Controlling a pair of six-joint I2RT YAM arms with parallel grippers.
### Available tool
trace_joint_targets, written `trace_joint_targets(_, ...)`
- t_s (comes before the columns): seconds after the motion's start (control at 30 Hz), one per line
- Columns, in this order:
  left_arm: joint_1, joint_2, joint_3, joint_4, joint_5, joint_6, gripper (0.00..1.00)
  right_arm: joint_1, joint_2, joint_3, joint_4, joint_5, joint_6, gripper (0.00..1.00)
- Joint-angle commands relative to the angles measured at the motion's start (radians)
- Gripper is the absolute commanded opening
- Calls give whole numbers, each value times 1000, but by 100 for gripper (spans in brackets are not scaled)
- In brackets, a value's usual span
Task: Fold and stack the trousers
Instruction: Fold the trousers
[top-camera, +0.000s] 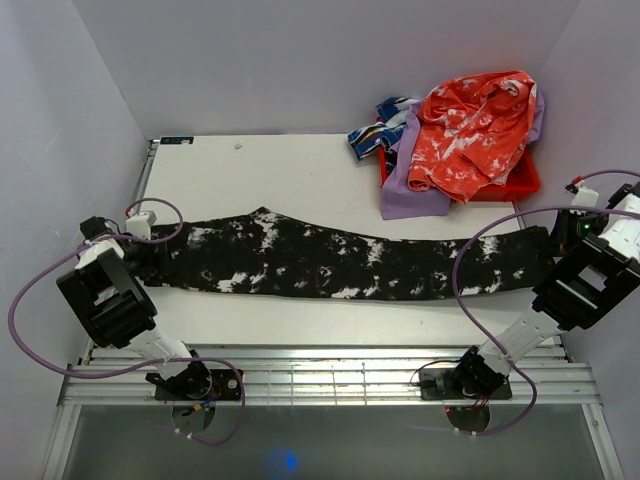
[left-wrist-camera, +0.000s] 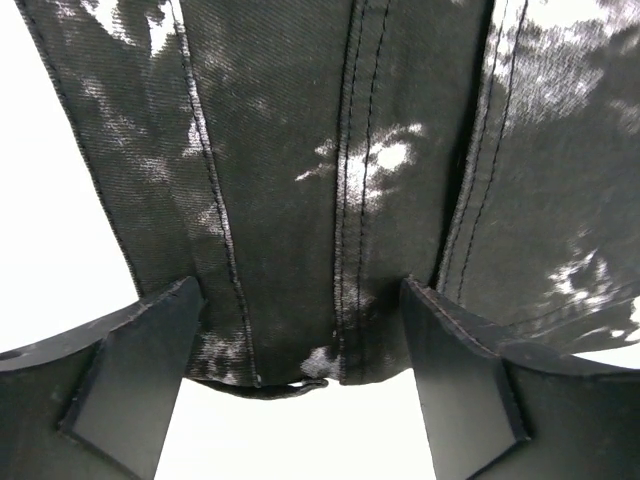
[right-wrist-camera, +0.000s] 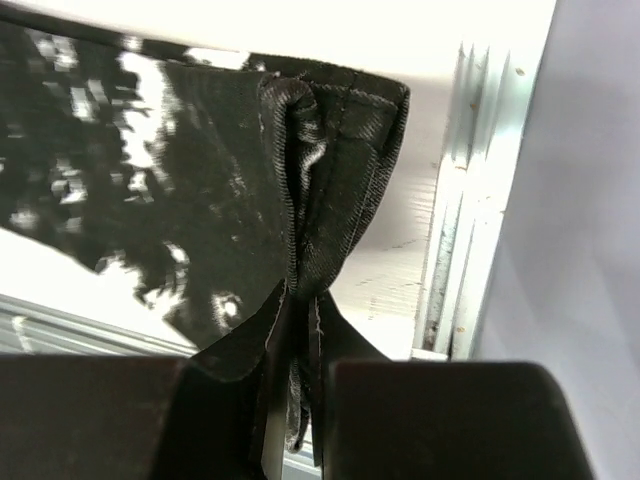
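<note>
The black trousers (top-camera: 330, 262) with white blotches lie stretched full length across the table, left to right. My left gripper (top-camera: 140, 262) is at their left end, open, its two fingers straddling the edge of the cloth (left-wrist-camera: 300, 250) without pinching it. At the right end my right gripper (top-camera: 555, 240) is shut on a bunched fold of the trousers' edge (right-wrist-camera: 320, 200), which rises from the table into the jaws.
A red bin (top-camera: 520, 182) at the back right holds an orange-red speckled garment (top-camera: 470, 130), a purple cloth (top-camera: 405, 190) and a blue-white patterned cloth (top-camera: 385, 125). The table's metal right rim (right-wrist-camera: 460, 230) and a wall stand close to the right gripper.
</note>
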Motion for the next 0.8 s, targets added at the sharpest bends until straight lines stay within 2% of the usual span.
trace_joint_targets(0.0,-4,-26,-70,-10,21,57,90,-63,3,132,-5,-113,-26,8)
trace_joint_targets(0.17,-5,-34,-133,-10,30,75,81,-5,-18,160,-89,-314,19,8)
trace_joint_targets(0.27,-5,-35,-150,-6,32,80,80,125,-82,78,-57,-406,108,8)
trace_joint_targets(0.5,-5,-50,-156,-10,47,78,80,443,-216,-87,246,-491,417,8)
trace_joint_targets(0.6,-4,-54,-161,-12,58,78,80,560,-244,-153,439,-515,596,8)
trace_joint_targets(0.63,-5,-54,-161,-10,61,77,80,586,-259,-212,567,-521,701,8)
trace_joint_targets(0.77,-5,-46,-163,-7,70,66,80,771,-261,-305,791,-494,860,8)
